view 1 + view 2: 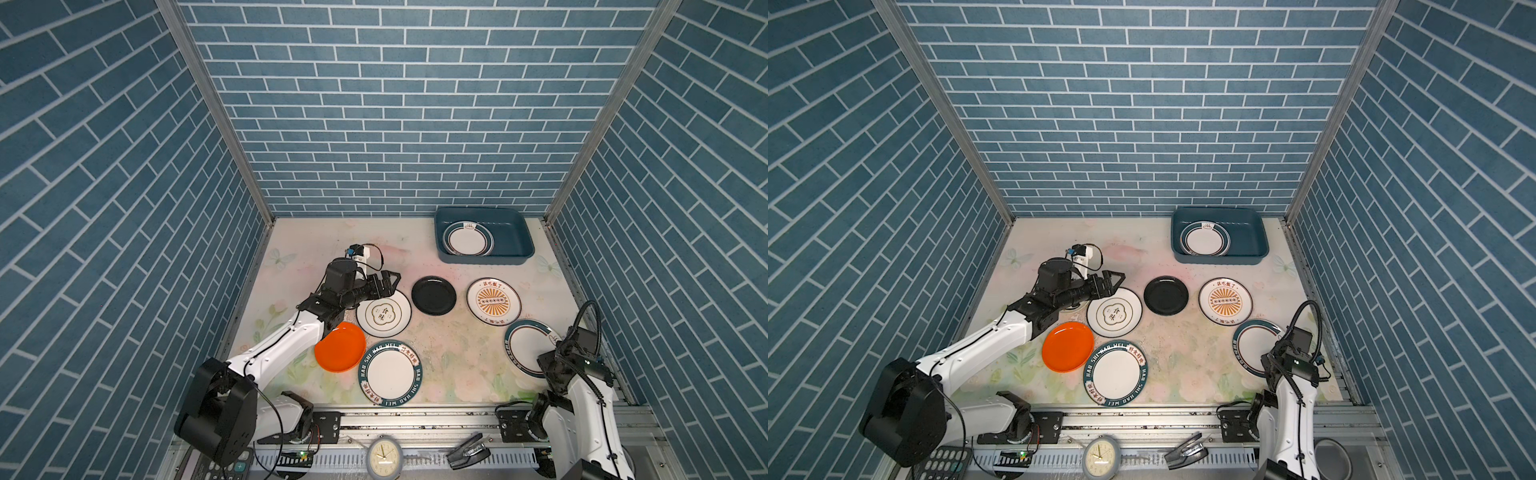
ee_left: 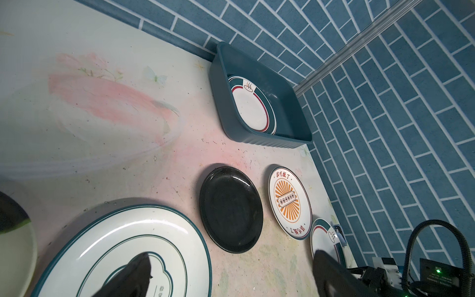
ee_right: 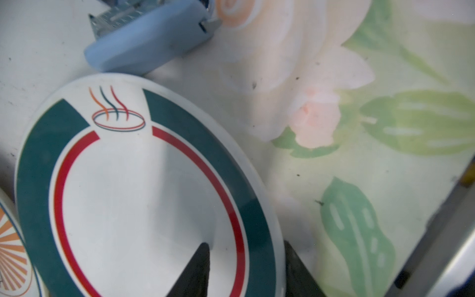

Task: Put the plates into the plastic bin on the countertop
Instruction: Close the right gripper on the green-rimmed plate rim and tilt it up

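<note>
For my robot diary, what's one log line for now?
left jaws: open above clover plate | right jaws: straddling steam-logo plate rim | bin: one plate

The right claw (image 3: 245, 244) straddles the rim of the teal-banded plate (image 3: 128, 192).

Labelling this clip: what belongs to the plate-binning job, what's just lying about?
Job: dark teal rectangular plastic bin; round orange plate; round black plate; white sunburst plate; white teal-lettered plate; white clover-motif plate; two white teal-ringed plates.
Lying about: round grey clock; black calculator; light-blue stapler.
</note>
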Robot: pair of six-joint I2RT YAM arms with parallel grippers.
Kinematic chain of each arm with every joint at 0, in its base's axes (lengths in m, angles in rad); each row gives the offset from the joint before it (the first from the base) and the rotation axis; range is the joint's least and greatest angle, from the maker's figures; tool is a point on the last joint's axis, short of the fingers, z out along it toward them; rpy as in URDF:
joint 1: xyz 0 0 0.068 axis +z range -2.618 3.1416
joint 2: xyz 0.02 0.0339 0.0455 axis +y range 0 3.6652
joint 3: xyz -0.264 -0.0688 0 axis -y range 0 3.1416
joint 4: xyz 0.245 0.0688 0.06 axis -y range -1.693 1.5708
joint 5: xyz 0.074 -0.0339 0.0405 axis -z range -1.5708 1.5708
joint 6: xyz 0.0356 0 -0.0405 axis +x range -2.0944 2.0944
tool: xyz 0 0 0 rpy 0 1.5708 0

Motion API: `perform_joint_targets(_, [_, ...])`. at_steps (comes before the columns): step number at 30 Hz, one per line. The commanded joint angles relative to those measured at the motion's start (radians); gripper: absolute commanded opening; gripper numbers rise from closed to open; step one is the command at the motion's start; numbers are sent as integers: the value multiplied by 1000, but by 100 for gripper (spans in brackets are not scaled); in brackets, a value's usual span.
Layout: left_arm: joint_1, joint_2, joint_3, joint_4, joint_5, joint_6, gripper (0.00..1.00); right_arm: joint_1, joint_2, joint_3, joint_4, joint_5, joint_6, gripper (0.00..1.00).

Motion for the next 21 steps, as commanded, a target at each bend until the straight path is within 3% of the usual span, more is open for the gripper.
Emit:
perform_joint_targets(1, [5,7,23,13,9,-1,100,0,9,-26,-7,-47,16,39])
perform_joint_targets(3, [6,7,21,11,7,2,100,-1,13,-27,-3,-51,15,30])
perform_joint_targets(9, [6,9,18,5,0,0,99,0,0,-33,5,-50,11,18])
perform_joint_targets(21, [5,9,20,4,1,1,100,0,-33,-42,14,-65,1,11])
